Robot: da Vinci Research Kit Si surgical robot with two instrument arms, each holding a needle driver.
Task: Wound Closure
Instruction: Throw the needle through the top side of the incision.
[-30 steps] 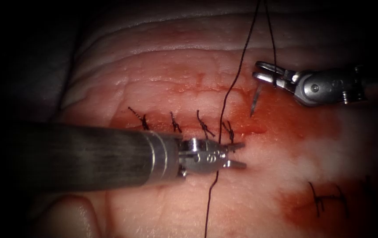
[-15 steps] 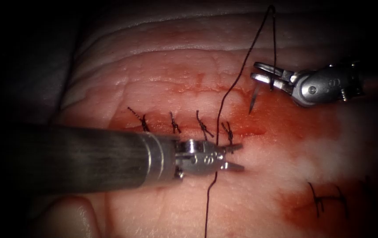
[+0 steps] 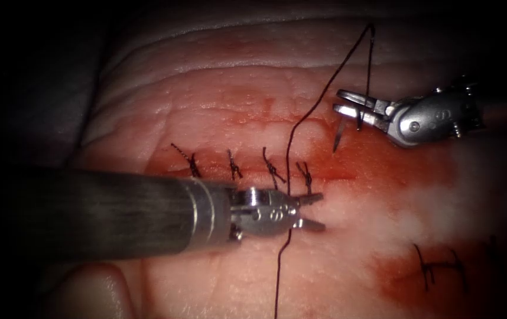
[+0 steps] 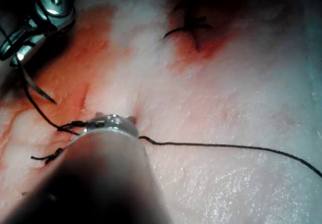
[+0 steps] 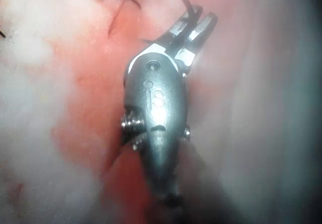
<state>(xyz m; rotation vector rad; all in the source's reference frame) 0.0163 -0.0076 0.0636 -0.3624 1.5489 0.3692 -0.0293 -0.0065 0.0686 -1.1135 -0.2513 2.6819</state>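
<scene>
Right tool (image 3: pixel 343 103) grips the needle (image 3: pixel 337 134) near its back end, tip hanging clear above the tissue (image 3: pixel 218 94); left tool (image 3: pixel 315 211) sits spread open, empty, thread (image 3: pixel 289 153) crossing it.

Endoscope looks down from in front; wrist views close, sharing the tissue (image 3: pixel 218 106).

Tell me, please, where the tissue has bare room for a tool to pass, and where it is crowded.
Bare tissue lies above the row of knots, left of the thread. Another patch lies right of the left tool, below the needle, which the right tool holds clear of the tissue. It is crowded at the knots, where the thread passes behind the base of the left tool's open jaws.
</scene>
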